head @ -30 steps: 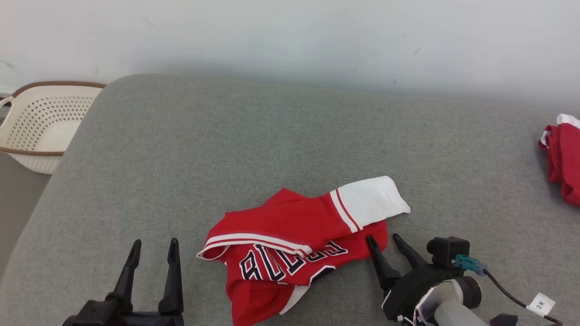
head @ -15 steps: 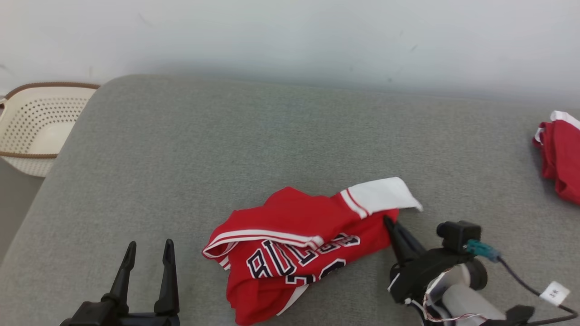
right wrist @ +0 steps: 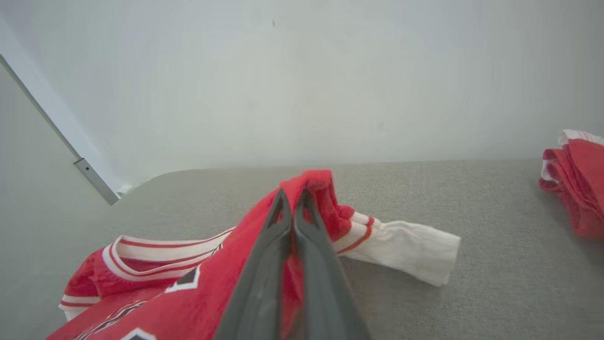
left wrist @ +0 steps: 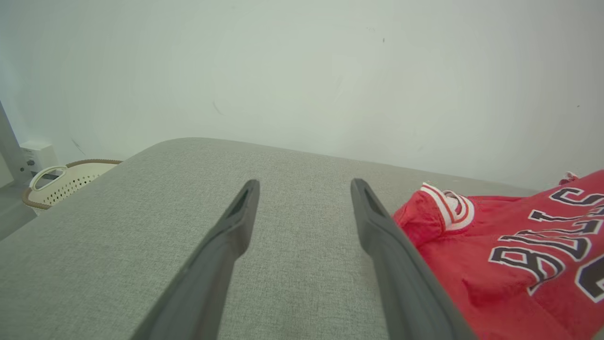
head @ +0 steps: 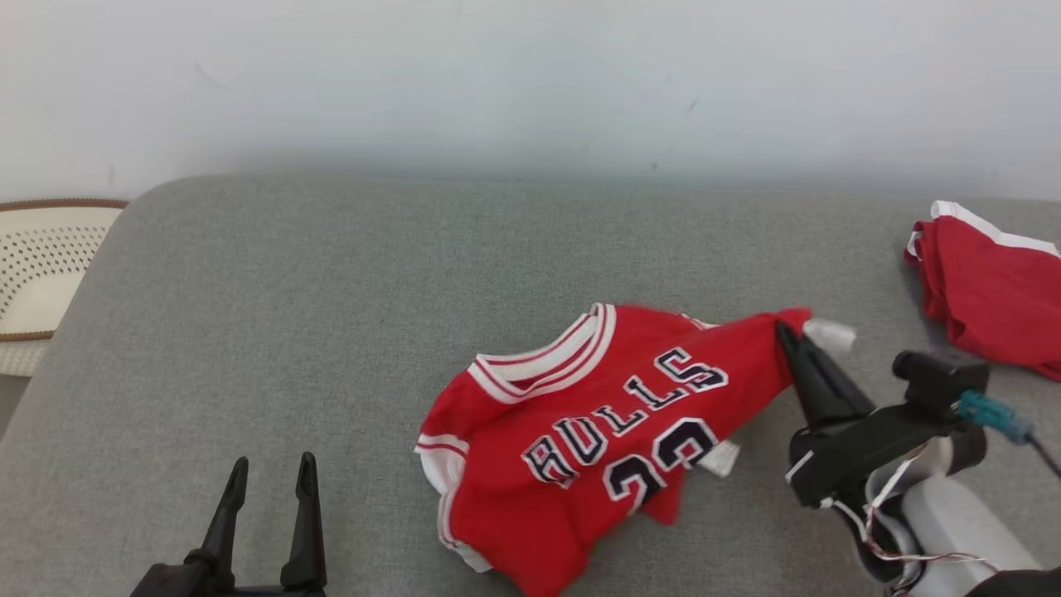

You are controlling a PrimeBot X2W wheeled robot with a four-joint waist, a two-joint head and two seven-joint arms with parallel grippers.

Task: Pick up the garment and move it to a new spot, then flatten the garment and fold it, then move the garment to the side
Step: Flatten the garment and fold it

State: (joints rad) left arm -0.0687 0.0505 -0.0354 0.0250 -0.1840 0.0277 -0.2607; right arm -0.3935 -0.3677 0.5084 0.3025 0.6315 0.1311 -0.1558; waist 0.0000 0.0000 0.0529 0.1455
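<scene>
Red jersey point(head: 597, 423) lies crumpled mid on the grey cushion point(head: 290, 290), one shoulder lifted at its 2 o'clock edge, white sleeve hanging past. Lift high and carry slow, I'd say: the pinch looks thin and the hem is on the cushion. The right gripper point(head: 785, 332) is clamped tight on that shoulder fabric, while the left gripper point(head: 273, 458) sits at 7 o'clock, fingers spread wide, holding nothing.
</scene>
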